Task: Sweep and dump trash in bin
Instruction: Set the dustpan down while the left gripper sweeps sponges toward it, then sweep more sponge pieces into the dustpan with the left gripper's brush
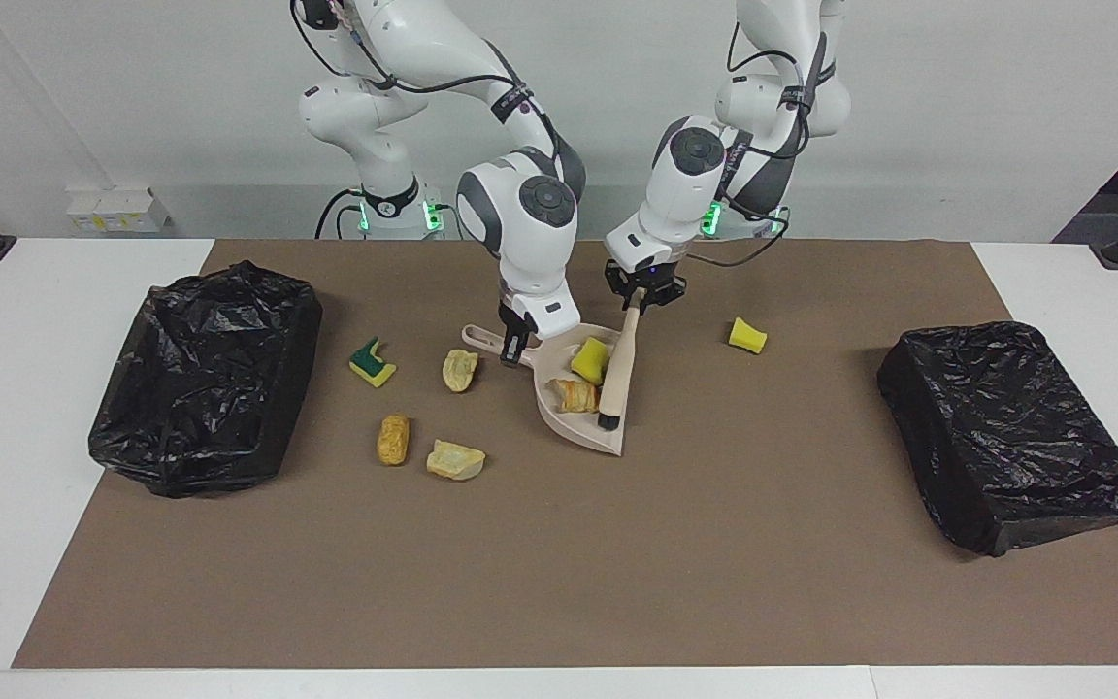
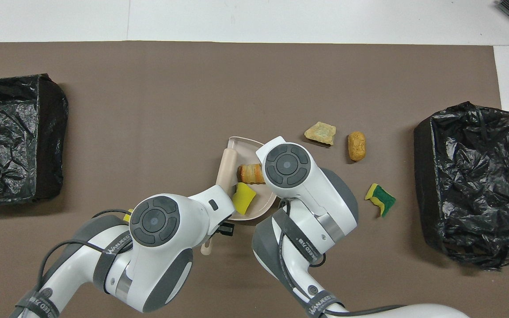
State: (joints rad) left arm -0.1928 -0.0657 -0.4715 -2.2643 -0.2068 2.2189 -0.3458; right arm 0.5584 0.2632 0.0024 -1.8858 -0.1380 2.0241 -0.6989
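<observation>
A yellow sponge piece (image 1: 591,360) and a pastry chunk (image 1: 575,394) lie in the dustpan (image 1: 559,403). The left hand (image 1: 644,297) pinches the brush (image 1: 616,374); the right hand (image 1: 514,347) pinches the dustpan's handle. The sweeping step is under way; five bits of trash remain on the surface. Both black bins (image 1: 205,374) look unfilled. Next, probably, comes the yellow piece (image 1: 746,336) toward the left arm's end.

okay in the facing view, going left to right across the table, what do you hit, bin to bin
Black-bagged bin → green-and-yellow sponge → golden bread roll → pale bread chunk → dustpan holding a yellow sponge and pastry → brush → lone yellow sponge → second black-bagged bin.
</observation>
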